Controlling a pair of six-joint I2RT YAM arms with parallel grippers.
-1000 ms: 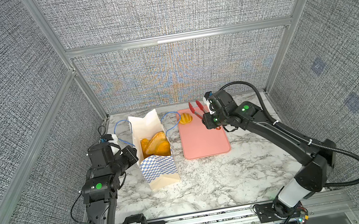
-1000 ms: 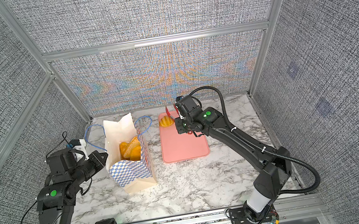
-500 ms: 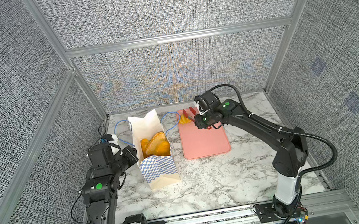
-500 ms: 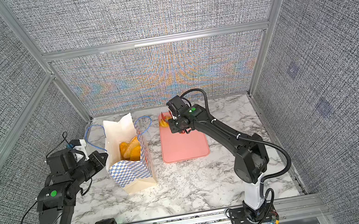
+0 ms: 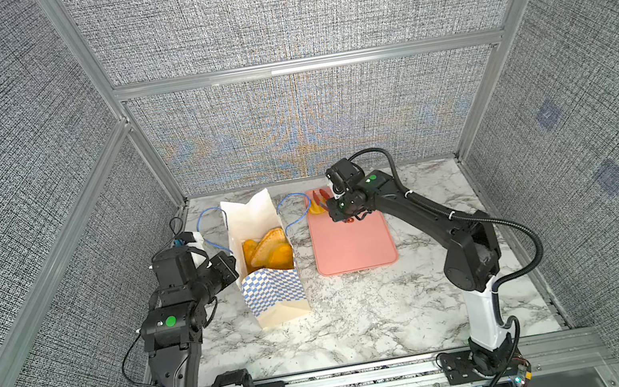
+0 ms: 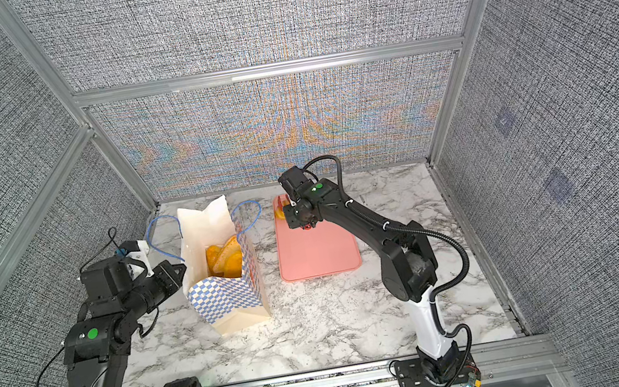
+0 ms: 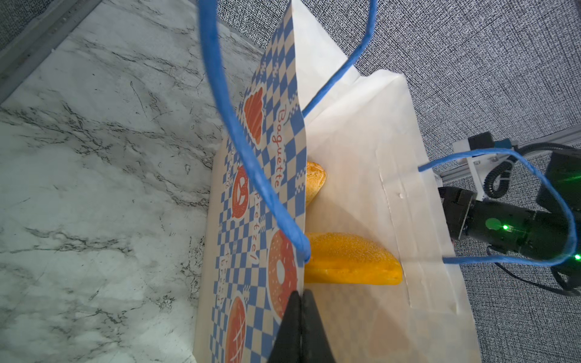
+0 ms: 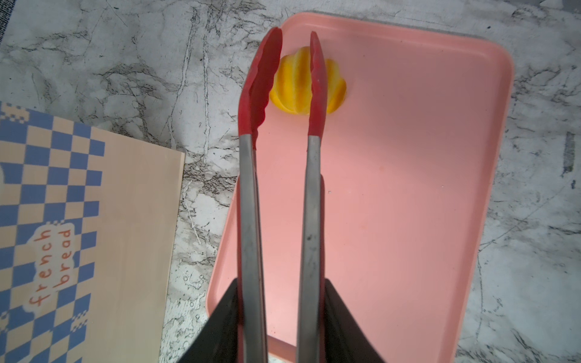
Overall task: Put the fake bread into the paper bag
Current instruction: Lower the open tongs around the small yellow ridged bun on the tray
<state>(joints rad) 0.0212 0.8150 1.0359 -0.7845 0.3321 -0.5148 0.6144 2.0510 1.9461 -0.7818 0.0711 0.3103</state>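
Now we bring open tongs [image 8: 248,188] over roll [image 8: 295,83]; right gripper [image 8: 279,314] partly closed round tongs; left gripper [image 7: 300,314] pinched tight on bag [image 7: 361,157] rim.

The paper bag [image 5: 273,297] stands open with fake bread [image 5: 270,249] inside, beside the pink tray [image 5: 354,246] bearing one yellow roll [image 5: 316,208].

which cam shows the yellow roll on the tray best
Right wrist view: the ridged yellow roll sits close and sharp at the red tongs on the pink tray. Both top views show a small sliver; left wrist view shows none.
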